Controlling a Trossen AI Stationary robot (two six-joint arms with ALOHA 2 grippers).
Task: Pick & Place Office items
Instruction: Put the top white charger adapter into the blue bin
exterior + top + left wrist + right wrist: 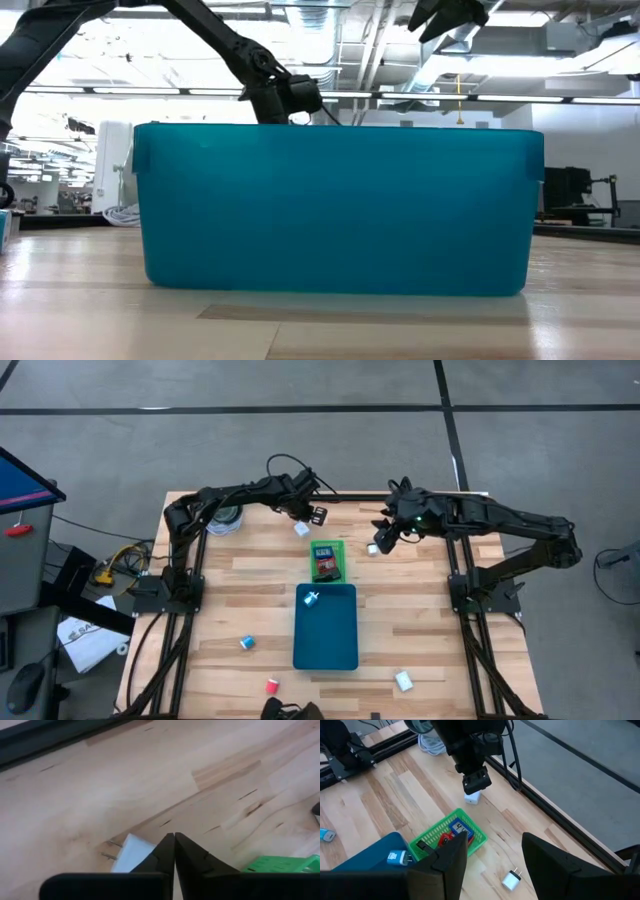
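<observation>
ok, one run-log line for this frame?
left gripper: shut empty, over white block | right gripper: open, above white plug | green tray: holds items | teal tray: one item

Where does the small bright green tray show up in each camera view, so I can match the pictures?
High view: the green tray sits at table centre, just beyond the teal tray.
Low view: not in it; the teal tray's wall fills the view.
Left wrist view: only a corner, at the lower right edge.
Right wrist view: lower centre, beyond the right gripper.
Shared landmark: the teal tray, also in the right wrist view.
</observation>
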